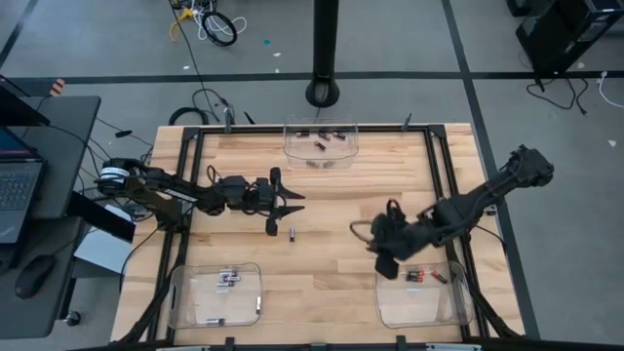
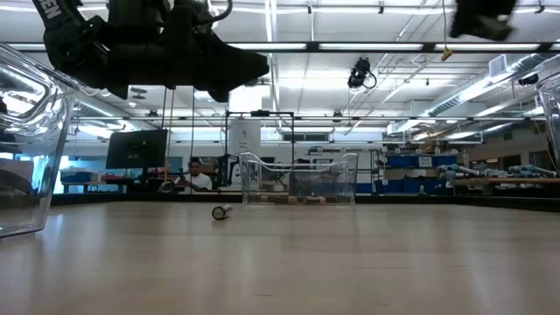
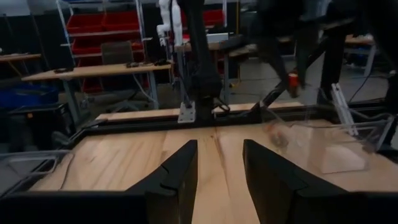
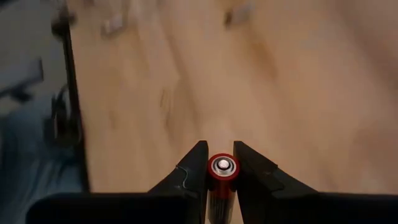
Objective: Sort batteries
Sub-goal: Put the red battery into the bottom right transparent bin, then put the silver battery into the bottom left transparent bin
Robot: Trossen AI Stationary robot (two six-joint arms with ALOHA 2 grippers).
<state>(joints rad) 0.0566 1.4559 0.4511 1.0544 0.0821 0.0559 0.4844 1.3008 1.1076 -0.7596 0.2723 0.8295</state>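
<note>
Judging from the bins, we are midway: cells lie in both near bins, several wait in the far bin (image 1: pixel 321 142), one battery (image 1: pixel 292 232) lies on the worktop (image 1: pixel 331 205) by our spread left gripper (image 1: pixel 283 203), and our right gripper (image 4: pixel 221 163) pinches a red-ended battery (image 4: pixel 222 169) beside the right near bin (image 1: pixel 421 302).

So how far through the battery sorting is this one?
Partly done. The near-left bin holds a few cells and the near-right bin three. In hand: the right claw grips a red-ended battery at that bin's edge. Left: one battery on the table by the open left claw, and several in the far bin.
</note>
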